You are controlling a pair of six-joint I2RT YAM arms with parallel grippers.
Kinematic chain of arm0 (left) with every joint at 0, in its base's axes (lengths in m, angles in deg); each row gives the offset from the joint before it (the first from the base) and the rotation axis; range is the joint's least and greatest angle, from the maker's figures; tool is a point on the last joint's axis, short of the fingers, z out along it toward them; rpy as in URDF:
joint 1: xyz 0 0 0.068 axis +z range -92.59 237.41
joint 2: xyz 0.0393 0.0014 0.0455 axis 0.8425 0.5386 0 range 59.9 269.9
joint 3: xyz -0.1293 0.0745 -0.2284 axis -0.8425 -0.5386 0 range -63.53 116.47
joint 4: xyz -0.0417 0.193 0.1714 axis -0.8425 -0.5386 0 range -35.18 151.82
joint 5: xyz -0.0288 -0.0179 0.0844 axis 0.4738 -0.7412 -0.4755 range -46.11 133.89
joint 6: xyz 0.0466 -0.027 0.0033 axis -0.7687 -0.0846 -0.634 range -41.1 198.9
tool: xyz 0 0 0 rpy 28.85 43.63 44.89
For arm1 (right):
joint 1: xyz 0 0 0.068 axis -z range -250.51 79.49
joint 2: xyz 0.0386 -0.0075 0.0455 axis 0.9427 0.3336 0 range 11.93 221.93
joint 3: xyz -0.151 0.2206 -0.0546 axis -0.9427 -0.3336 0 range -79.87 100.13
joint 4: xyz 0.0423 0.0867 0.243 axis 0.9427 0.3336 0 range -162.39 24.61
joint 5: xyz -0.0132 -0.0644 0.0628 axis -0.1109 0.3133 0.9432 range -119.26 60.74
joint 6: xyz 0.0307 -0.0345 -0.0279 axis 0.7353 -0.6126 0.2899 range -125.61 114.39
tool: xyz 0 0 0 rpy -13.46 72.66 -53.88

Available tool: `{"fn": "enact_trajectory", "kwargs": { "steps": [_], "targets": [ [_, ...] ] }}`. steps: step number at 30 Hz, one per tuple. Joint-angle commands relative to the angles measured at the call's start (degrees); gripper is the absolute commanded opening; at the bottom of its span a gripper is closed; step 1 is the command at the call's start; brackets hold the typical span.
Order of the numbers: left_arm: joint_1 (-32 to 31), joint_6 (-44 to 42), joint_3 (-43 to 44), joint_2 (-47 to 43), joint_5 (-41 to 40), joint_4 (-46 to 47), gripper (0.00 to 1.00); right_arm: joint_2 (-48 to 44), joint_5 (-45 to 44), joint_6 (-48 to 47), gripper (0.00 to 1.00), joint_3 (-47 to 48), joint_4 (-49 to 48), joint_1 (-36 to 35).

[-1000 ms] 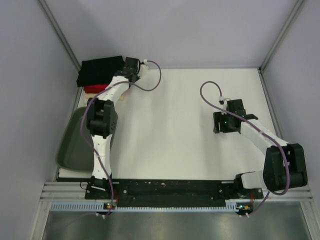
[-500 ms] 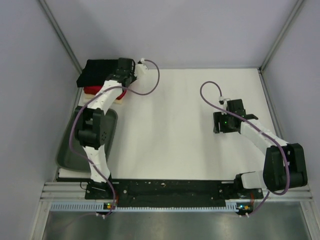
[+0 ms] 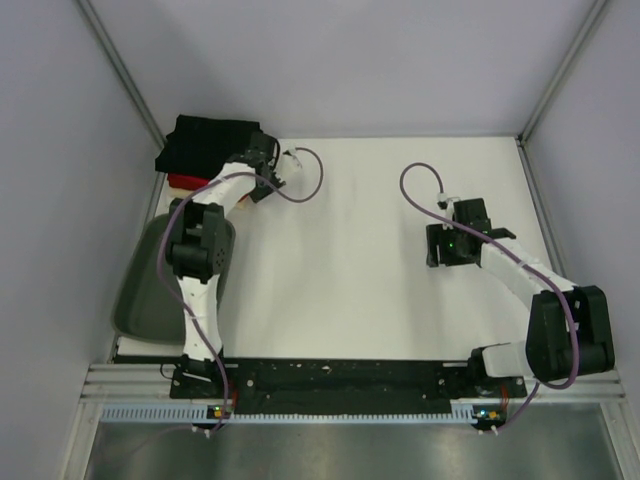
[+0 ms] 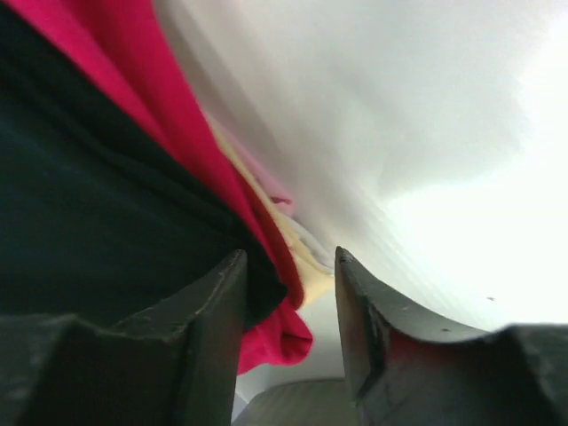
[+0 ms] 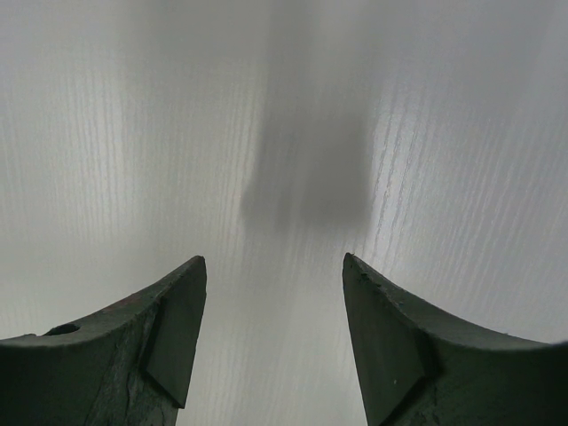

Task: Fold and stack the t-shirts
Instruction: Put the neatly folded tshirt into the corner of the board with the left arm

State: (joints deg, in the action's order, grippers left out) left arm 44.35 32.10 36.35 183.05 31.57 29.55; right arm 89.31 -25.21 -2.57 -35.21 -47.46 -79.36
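The t-shirts form a stack at the table's far left corner. A folded black one [image 3: 205, 143] lies on top, with a red one [image 3: 183, 181] showing beneath it. The left wrist view shows the stack edge-on: black t-shirt [image 4: 89, 204], red layers [image 4: 133, 62], and a cream one [image 4: 309, 271] at the bottom. My left gripper [image 3: 262, 166] [image 4: 290, 284] sits at the stack's right edge, open, with nothing pinched between its fingers. Over bare table on the right, my right gripper [image 3: 443, 246] [image 5: 273, 293] is open and holds nothing.
A grey oval tub [image 3: 140, 290] stands at the left table edge, just in front of the stack; its rim [image 4: 293, 404] shows below the left fingers. Grey walls close in the table on the left, back and right. The left arm's cable [image 3: 305, 180] loops beside the stack.
My left gripper shut on the black t-shirt over the stack, then opened and drew back to the stack's right edge. The black t-shirt now rests on the stack. The right arm has not moved.
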Motion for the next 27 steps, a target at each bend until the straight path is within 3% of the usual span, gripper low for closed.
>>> {"fn": "enact_trajectory", "kwargs": {
  "steps": [1, 2, 3, 4, 8, 12, 15, 19, 24, 27],
  "targets": [
    [-0.04, 3.56, 1.82, -2.29, 4.84, -6.75, 0.58, -0.48, 0.69, -0.15, 0.63, 1.48, -1.11, -0.12],
    [-0.04, 4.52, 1.55, -3.52, 5.54, -6.32, 0.61, -0.74, 0.52, -0.15, 0.63, 1.48, -1.11, -0.12],
    [-0.12, 5.31, 1.12, -5.27, 6.07, -5.53, 0.93, -1.09, 0.6, -0.06, 0.63, 1.39, -1.2, -0.21],
    [-0.12, 6.19, 0.68, -7.12, 6.51, -4.65, 0.98, -1.53, 0.6, -0.06, 0.63, 1.3, -1.2, -0.21],
    [-0.56, 9.97, -2.48, -14.67, 10.98, -4.55, 0.98, -3.2, 0.25, -0.06, 0.64, 1.21, -1.2, -0.12],
    [-0.74, 14.98, -11.69, -23.64, 18.28, -2.54, 0.99, -4.69, -0.01, 0.2, 0.65, 1.3, -1.28, -0.21],
    [-0.65, 19.72, -24.95, -31.54, 19.87, 5.26, 0.98, -6.71, -0.1, 0.82, 0.66, 0.52, -2.07, -0.12],
    [0.22, 24.83, -44.81, -45.94, 20.31, 22.82, 0.99, -10.4, -0.1, 1.69, 0.67, -1.85, -5.93, -0.21],
    [1.63, 34.13, -57.93, -53.18, 17.41, 34.44, 0.99, -15.94, -0.89, 4.85, 0.68, -9.13, -17.25, -0.21],
    [6.02, 40.2, -65.74, -57.48, 26.78, 41.46, 0.99, -20.07, -3.52, 6.44, 0.7, -16.6, -28.4, -0.12]
  ]
}}
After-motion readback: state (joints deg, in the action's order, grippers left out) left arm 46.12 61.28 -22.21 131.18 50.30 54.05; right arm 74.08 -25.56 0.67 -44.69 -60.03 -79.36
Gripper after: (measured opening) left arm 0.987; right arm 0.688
